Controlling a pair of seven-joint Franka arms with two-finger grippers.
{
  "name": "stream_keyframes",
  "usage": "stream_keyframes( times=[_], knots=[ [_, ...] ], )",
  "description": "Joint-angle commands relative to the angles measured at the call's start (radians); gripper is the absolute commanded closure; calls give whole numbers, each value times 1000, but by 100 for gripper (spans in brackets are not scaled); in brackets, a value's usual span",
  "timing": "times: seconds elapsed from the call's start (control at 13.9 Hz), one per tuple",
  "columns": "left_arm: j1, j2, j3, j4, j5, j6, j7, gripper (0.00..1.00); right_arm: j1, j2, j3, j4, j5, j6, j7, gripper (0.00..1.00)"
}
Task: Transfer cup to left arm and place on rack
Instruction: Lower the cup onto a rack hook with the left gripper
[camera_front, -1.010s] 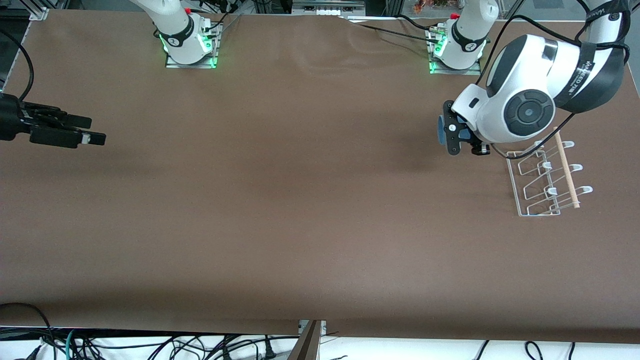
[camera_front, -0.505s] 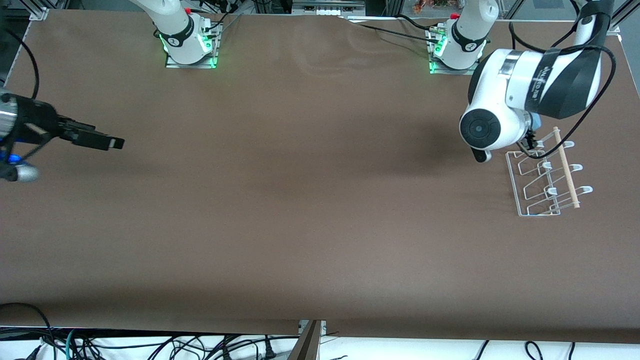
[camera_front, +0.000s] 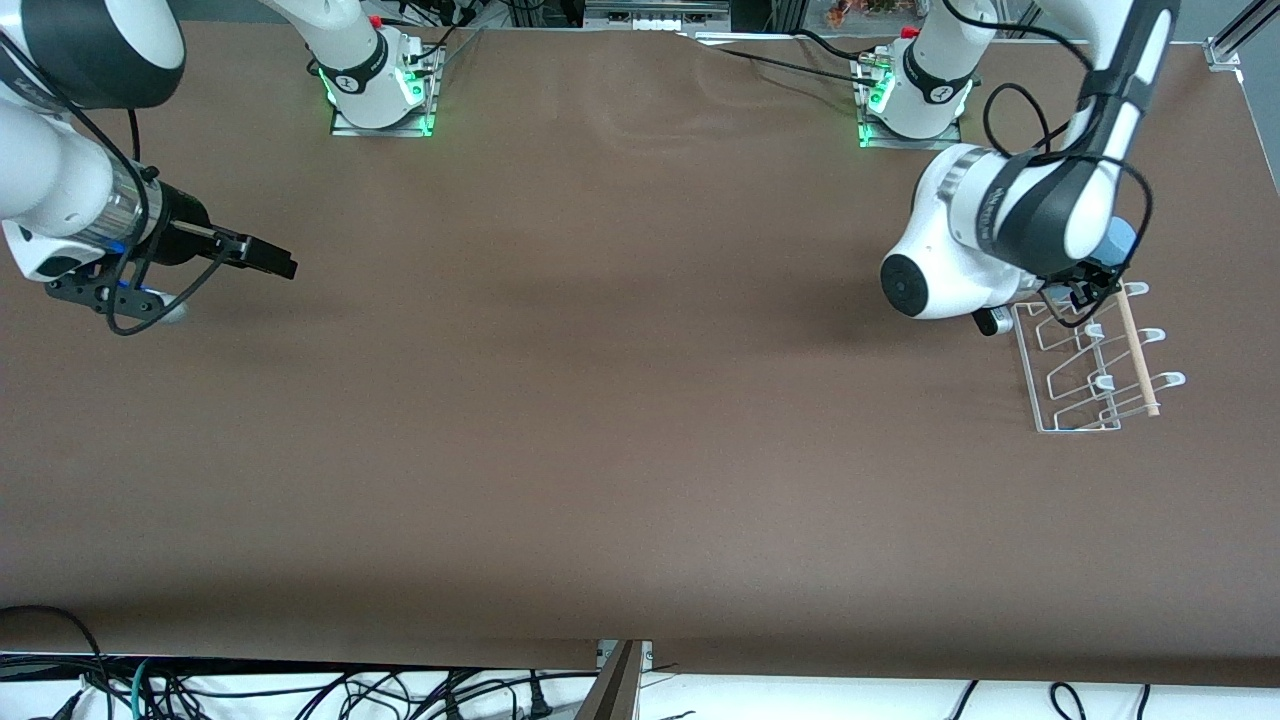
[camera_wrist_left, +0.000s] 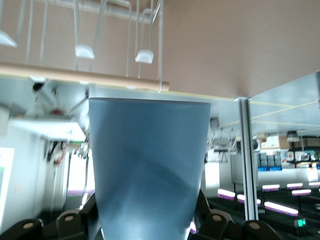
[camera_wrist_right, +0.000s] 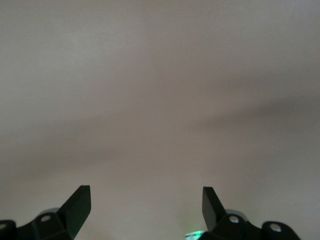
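Note:
My left gripper (camera_front: 1092, 272) is shut on the light-blue cup (camera_front: 1117, 240) and holds it just over the end of the white wire rack (camera_front: 1075, 395) that lies nearest the robots' bases. In the left wrist view the cup (camera_wrist_left: 150, 165) fills the middle between the black fingers (camera_wrist_left: 75, 222), with the rack's pegs (camera_wrist_left: 84, 50) and wooden dowel (camera_wrist_left: 85, 76) close past its rim. My right gripper (camera_front: 272, 260) is open and empty, high over the table at the right arm's end; the right wrist view shows its fingers (camera_wrist_right: 80, 202) wide apart over bare table.
The rack's wooden dowel (camera_front: 1133, 345) lies across its pegs. The brown table (camera_front: 620, 420) spreads between the arms. The two arm bases (camera_front: 380, 85) stand at the table's edge. Cables hang below the edge nearest the front camera.
My left arm has swung the cup from beside the rack to over the rack's end, turning its wrist. My right arm has shifted a little toward the table's middle, empty.

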Motion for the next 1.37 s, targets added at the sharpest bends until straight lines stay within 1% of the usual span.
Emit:
stream_keyframes(
  times=[0.0, 0.07, 0.14, 0.36, 0.5, 0.58, 0.72, 0.87, 1.01, 1.08, 1.15, 1.3],
  knots=[
    [-7, -25, -8, -80, 102, 38, -85, 100, -64, -61, 85, -132, -106, 102, -64, 1],
    [-7, -19, -8, -80, 136, 49, -86, 100, -76, -66, 102, -149, -130, 130, -76, 1],
    [-1, -9, -8, -81, 168, 56, -86, 100, -85, -67, 105, -150, -134, 141, -87, 1],
    [36, 46, -8, -86, 285, 81, -88, 100, -94, -110, 107, -140, -132, 112, -162, 1],
    [60, 56, -8, -87, 301, 122, -86, 100, -102, -135, 110, -100, -132, 33, -170, 1],
    [70, 65, -6, -87, 307, 142, -88, 100, -119, -135, 126, -72, -132, 2, -170, 1],
    [83, 85, -6, -89, 337, 156, -95, 100, -172, -133, 185, -39, -132, -35, -172, 1],
    [119, 91, -8, -90, 376, 190, -109, 100, -186, -133, 203, -28, -132, -58, -181, 1],
    [120, 93, -6, -107, 379, 199, -127, 100, -196, -126, 213, 24, -123, -127, -243, 1],
    [120, 102, -6, -113, 380, 199, -140, 100, -200, -126, 213, 37, -121, -136, -253, 1],
    [119, 108, -6, -116, 380, 199, -155, 100, -203, -127, 213, 38, -120, -138, -254, 1],
    [126, 125, -8, -127, 425, 201, -178, 100, -208, -126, 214, 38, -117, -149, -273, 1]
  ],
)
